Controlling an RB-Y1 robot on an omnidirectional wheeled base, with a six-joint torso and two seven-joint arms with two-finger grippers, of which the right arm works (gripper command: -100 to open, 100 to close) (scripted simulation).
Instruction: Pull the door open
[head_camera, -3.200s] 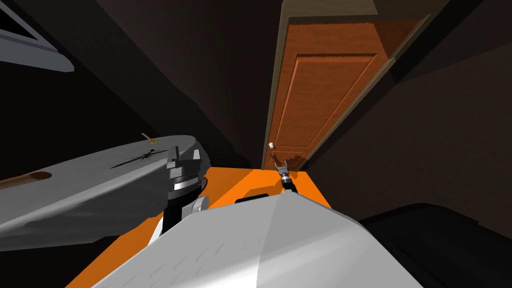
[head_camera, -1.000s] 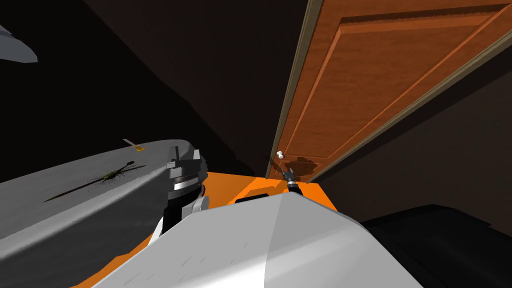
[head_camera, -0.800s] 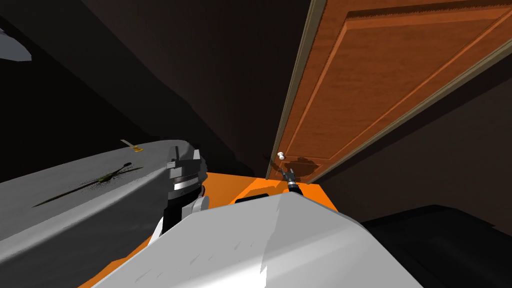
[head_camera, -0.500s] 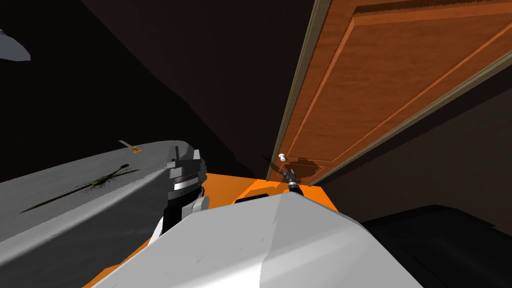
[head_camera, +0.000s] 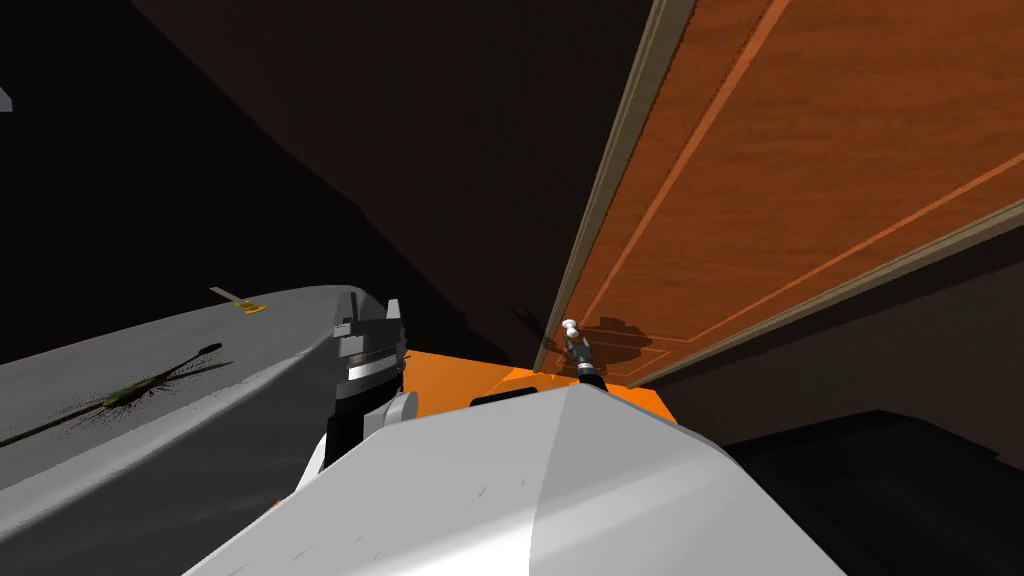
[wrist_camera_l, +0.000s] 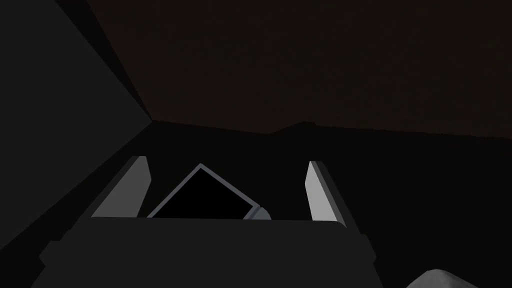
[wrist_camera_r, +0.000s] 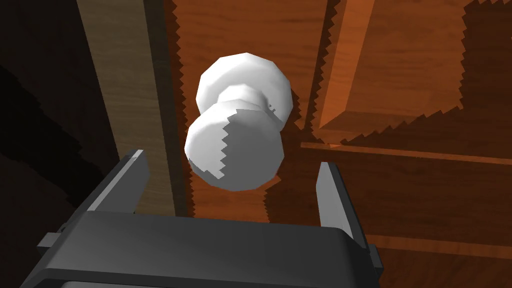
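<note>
A brown wooden panelled door (head_camera: 800, 150) stands ahead on the right, with a white round knob (head_camera: 570, 325) near its left edge. In the head view my right gripper (head_camera: 574, 342) reaches up just under the knob. In the right wrist view the knob (wrist_camera_r: 235, 150) sits in line between my open fingers (wrist_camera_r: 332, 195), just past their tips, and neither finger touches it. The right gripper (wrist_camera_r: 230, 161) is empty. My left gripper (head_camera: 370, 310) is raised beside the grey surface, open (wrist_camera_l: 226, 160) and holding nothing.
The tan door frame (head_camera: 615, 170) runs along the knob side (wrist_camera_r: 125, 90). A large grey rounded surface (head_camera: 150, 400) lies close on the left. Orange floor (head_camera: 460, 372) shows ahead. Dark walls close in on both sides, and a dark bulky shape (head_camera: 870, 480) sits low on the right.
I have moved closer to the door, which now looms larger. The right gripper has come up to the knob and stays open. The left arm has held still.
</note>
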